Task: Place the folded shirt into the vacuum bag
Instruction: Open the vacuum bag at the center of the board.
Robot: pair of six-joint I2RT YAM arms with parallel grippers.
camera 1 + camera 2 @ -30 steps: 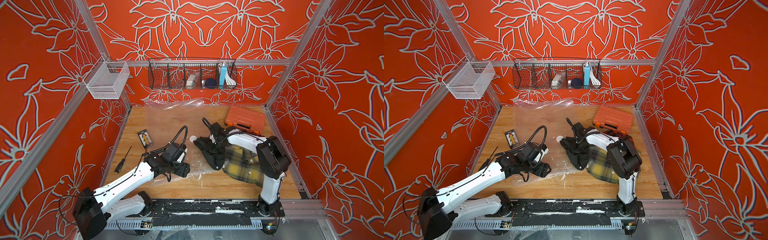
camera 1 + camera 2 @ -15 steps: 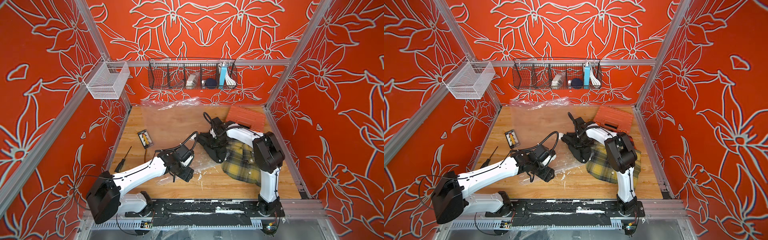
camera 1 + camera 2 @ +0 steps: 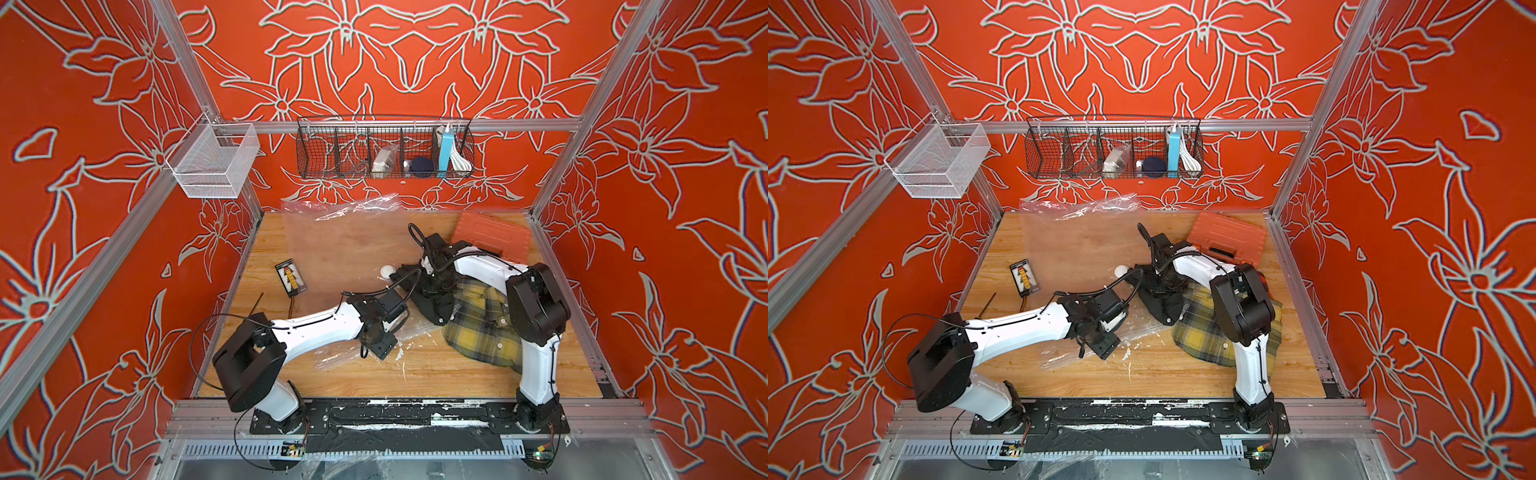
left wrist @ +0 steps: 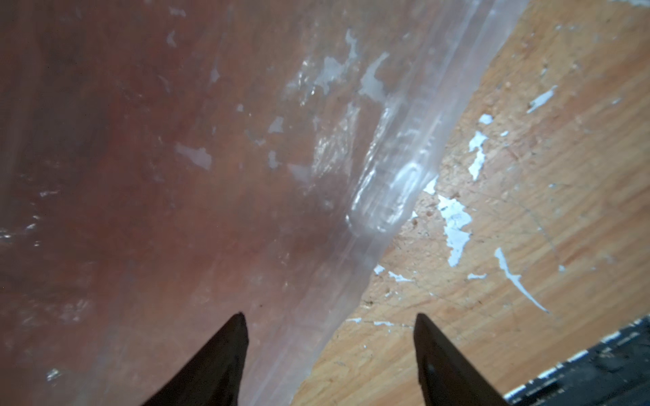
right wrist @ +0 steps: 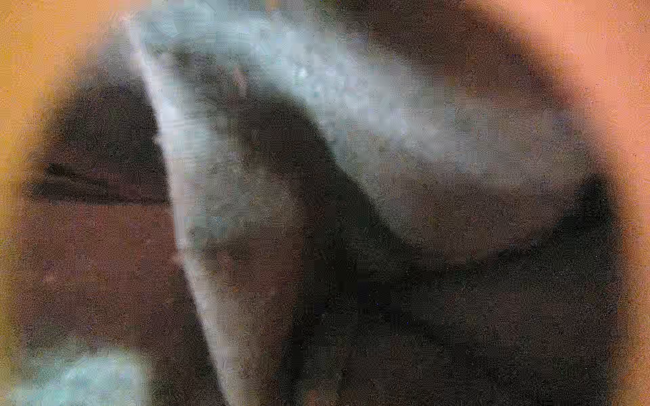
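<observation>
- The vacuum bag lies spread flat over the middle of the wooden table. Its far end is crumpled against the back wall and its white valve faces up.
- The left gripper hangs low over the bag's near edge with its jaws spread apart and nothing between them.
- In the left wrist view the bag's zip strip runs between the two fingertips; one tip is over plastic, one over bare wood.
- The folded shirt, yellow and dark plaid, lies on the table beside the bag, on the right arm's side, partly under that arm.
- The right gripper is down at the shirt's edge where the bag's plastic meets it. Its wrist view is a blur of plastic and dark shapes, so I cannot tell how its jaws stand or whether it holds anything.
- An orange case sits at the back right.
</observation>
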